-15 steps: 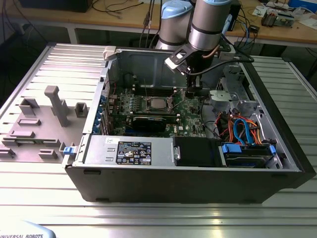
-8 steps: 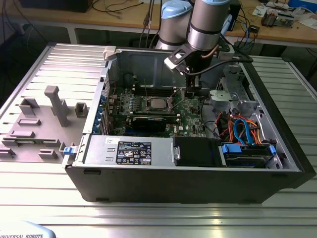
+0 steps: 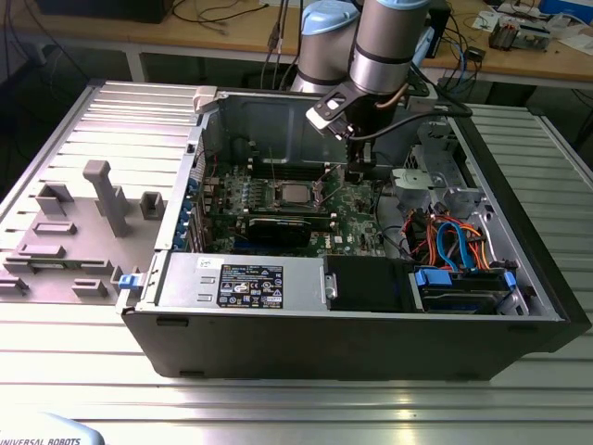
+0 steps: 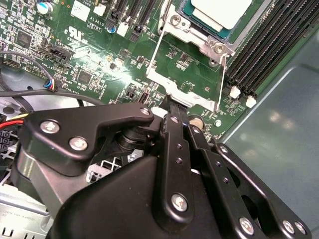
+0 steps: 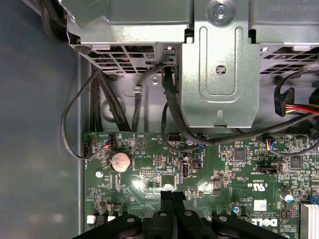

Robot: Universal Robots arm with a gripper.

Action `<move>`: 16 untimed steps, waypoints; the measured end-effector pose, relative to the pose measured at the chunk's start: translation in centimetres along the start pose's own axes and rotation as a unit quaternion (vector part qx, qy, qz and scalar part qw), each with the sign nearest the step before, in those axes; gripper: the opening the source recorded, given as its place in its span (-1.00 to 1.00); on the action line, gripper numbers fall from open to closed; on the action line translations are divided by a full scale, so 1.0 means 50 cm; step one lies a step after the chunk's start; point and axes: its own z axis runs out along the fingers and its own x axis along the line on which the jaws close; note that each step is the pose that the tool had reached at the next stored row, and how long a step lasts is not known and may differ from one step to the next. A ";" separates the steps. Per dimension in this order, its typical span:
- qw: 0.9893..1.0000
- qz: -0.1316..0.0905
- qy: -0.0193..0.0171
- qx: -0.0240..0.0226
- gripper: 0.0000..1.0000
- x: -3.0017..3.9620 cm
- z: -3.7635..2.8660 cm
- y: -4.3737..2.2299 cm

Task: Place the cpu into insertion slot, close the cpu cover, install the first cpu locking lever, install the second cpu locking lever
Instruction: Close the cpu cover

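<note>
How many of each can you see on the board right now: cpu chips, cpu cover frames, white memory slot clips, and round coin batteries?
cpu: 1
cpu cover: 1
white memory slot clips: 4
coin battery: 1
Total: 7

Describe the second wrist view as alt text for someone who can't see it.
The black gripper, fingers together, has its tip at the near edge of the open silvery cpu cover on a green motherboard. Beyond it the cpu sits uncovered in its socket, with black memory slots alongside.
</note>
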 end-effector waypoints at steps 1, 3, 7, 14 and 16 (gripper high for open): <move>1.000 0.000 0.000 0.000 -0.79 0.000 0.000 -0.003; 1.000 0.000 0.000 0.000 -0.79 0.000 0.000 -0.004; 1.000 0.000 0.000 0.000 -0.79 0.000 0.000 -0.005; 1.000 0.000 0.000 0.000 -0.79 0.000 0.000 -0.007; 1.000 0.000 0.000 0.000 -0.79 0.000 0.000 -0.007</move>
